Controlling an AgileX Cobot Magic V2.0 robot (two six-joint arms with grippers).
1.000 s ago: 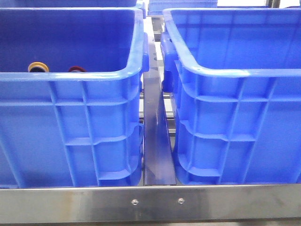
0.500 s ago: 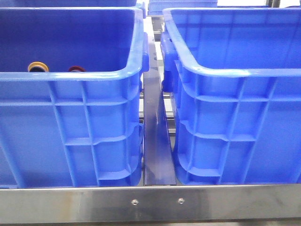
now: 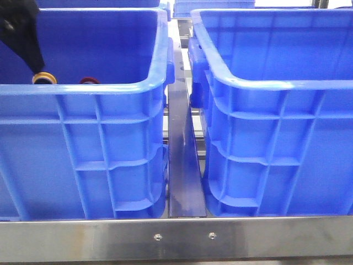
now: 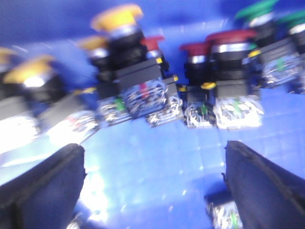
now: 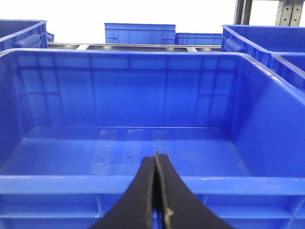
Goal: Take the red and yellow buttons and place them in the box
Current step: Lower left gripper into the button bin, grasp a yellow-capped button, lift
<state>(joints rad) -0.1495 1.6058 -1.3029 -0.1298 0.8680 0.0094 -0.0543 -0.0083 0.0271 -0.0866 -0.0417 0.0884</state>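
left crate: big blue crate fills the left half of the front view; holds the buttons
right crate: second blue crate fills the right half; in the right wrist view its floor looks bare, only faint tape marks
yellow button: yellow-rimmed cap peeks over the near rim, upper left of the front view; a yellow-capped unit shows upper left of centre in the left wrist view
red button: dark red cap just right of the yellow one in the front view; red caps right of centre in the left wrist view
other buttons: green caps at upper right of the left wrist view, more yellow ones at far left; picture blurred, exact count unclear
left gripper: dark arm tip in the upper left corner of the front view, right above the yellow cap; the left gripper has its jaws spread wide, nothing between them, bare blue crate floor in the gap
right gripper: right gripper at lower centre of its view, jaws pressed together, holding nothing, facing the bare crate
desk: steel front rail along the bottom of the front view
progress: very start by the look of it; nothing picked, nothing placed
left to do: grab one yellow, one red, carry both to the box, likely the bare right crate
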